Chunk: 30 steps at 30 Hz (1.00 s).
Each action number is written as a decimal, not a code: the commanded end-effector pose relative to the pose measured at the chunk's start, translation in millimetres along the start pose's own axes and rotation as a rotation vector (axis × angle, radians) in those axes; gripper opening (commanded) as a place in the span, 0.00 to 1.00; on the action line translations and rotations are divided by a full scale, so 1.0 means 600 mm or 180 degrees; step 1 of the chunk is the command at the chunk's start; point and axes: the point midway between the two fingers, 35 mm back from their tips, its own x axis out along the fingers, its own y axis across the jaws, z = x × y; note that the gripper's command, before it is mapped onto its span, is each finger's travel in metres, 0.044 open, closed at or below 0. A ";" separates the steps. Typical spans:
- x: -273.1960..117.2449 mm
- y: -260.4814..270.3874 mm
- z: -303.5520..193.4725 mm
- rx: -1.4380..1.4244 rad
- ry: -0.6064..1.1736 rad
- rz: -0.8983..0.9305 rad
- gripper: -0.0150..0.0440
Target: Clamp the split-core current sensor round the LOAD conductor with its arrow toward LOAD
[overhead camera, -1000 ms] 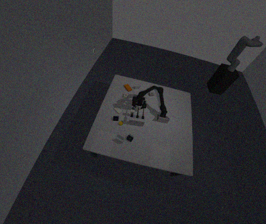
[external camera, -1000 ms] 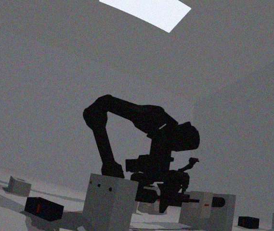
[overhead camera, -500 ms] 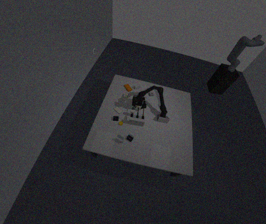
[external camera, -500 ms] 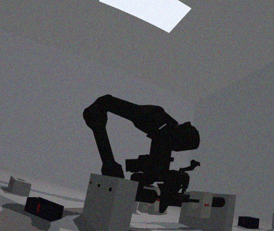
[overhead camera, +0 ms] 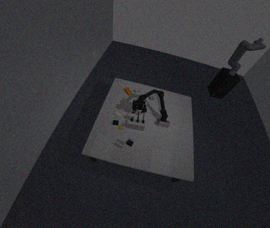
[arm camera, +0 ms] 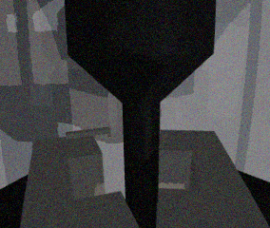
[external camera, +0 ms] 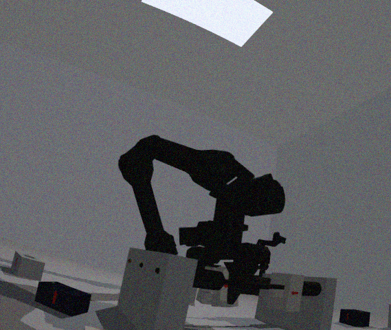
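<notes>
Widest in the top view is the pale table (overhead camera: 174, 147) (external camera: 104, 288), and the black arm (overhead camera: 162, 105) (external camera: 174, 156) reaches across it from the right. Its elbow is high, the forearm slopes down to the left, and the wrist turns steeply downward, bringing the hand low over the wiring fixture.

In the exterior view, a grey terminal block (external camera: 152, 291) stands near, and a second terminal block (external camera: 317, 305) (overhead camera: 135, 126) farther off to the right. Dark conductors (overhead camera: 137, 116) (external camera: 275, 286) run at the second block. The gripper (overhead camera: 139, 111) (external camera: 223, 287) (arm camera: 127, 179) works in the span between the blocks, its fingers rather wide but closed against something, most likely the sensor.

The sensor (external camera: 218, 297) seems to be the pale body low at the fingertips; in the wrist view, grey slabs lie on both sides of the dark central column, perhaps its two halves. From above, the hand hides it.

So the sensor looks picked up and brought to the conductors, with the squeeze probably in hand. Whether the conductor is LOAD, whether the arrow points properly and whether the latch has caught, I cannot tell. Release is left, and any remaining closing must come first.

Smallest, a yellow disc (overhead camera: 120, 127) lies left of the second block.
</notes>
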 end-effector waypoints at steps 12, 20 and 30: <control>-0.019 0.002 -0.001 -0.0024 -0.0007 0.0497 0.25; -0.027 0.002 -0.001 -0.0028 -0.0018 0.0676 0.25; -0.027 0.002 -0.001 -0.0028 -0.0018 0.0676 0.25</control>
